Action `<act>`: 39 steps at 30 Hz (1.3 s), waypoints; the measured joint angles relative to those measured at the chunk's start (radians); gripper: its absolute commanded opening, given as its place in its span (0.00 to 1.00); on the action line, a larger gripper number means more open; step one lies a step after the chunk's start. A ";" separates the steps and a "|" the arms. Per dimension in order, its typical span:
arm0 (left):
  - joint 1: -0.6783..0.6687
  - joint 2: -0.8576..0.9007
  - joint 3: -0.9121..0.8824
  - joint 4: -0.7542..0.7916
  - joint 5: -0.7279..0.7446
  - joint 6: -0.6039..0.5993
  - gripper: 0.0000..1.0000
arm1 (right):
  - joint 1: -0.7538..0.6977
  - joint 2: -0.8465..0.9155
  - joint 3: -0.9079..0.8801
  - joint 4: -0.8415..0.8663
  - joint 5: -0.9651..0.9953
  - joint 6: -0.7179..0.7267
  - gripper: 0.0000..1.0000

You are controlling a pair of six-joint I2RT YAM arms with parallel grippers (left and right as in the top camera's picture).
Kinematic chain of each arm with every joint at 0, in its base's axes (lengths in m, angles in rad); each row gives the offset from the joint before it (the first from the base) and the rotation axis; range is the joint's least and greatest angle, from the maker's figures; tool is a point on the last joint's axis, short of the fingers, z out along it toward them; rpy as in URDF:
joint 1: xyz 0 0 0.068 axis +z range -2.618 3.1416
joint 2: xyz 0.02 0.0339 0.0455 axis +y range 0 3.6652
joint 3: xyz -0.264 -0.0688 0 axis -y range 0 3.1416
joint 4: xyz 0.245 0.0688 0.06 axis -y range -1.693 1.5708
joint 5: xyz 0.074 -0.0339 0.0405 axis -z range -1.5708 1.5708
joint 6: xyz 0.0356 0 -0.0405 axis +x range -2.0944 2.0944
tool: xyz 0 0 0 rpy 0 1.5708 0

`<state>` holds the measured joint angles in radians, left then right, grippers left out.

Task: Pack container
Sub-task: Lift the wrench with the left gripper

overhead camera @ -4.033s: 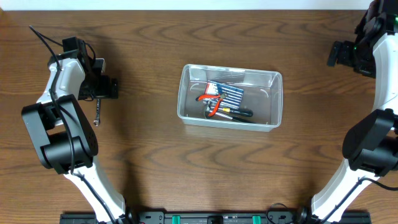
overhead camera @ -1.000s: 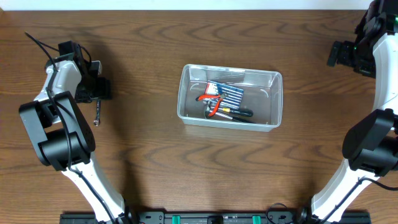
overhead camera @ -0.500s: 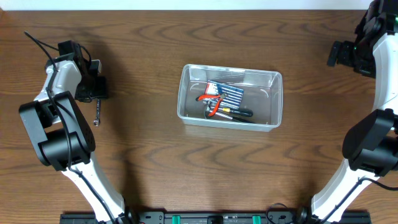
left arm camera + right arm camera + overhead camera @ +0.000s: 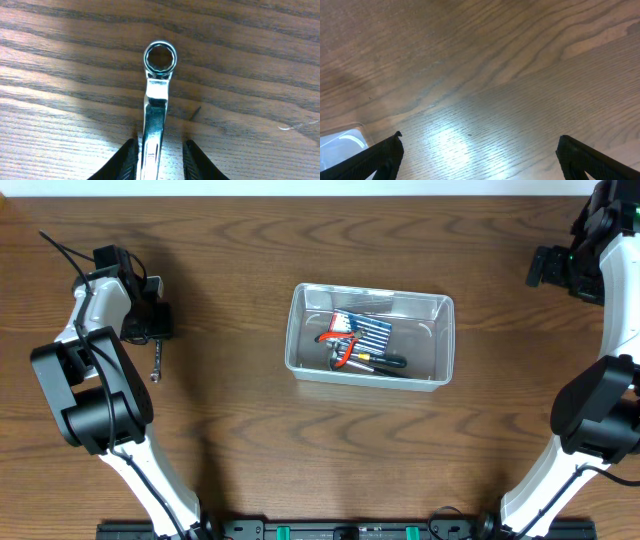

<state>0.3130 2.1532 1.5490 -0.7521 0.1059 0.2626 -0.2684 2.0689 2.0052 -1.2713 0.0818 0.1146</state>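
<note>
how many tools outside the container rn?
1: a wrench flat on the table at far left, its shaft between the fingers of the left gripper. The other tools lie inside the container. The arms could hide more.

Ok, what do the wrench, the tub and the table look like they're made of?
Wrench: polished metal, probably chromed steel, going by its bright mirror-like glints. Tub: clear, glossy plastic; the tools inside show through its open top. Table: brown wood grain with a slight sheen; whether solid wood, veneer or laminate, I cannot tell.
</note>
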 measured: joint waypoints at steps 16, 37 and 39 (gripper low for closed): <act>0.000 0.000 0.000 -0.002 0.000 -0.003 0.15 | 0.000 0.000 0.000 0.000 0.000 0.000 0.99; 0.000 0.000 0.000 -0.006 0.000 -0.004 0.13 | 0.000 0.000 0.000 0.000 0.000 0.000 0.99; 0.000 0.000 0.000 -0.009 0.000 -0.004 0.13 | 0.000 0.000 0.000 0.000 0.000 0.000 0.99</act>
<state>0.3130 2.1532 1.5490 -0.7612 0.1059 0.2584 -0.2684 2.0689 2.0052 -1.2713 0.0814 0.1146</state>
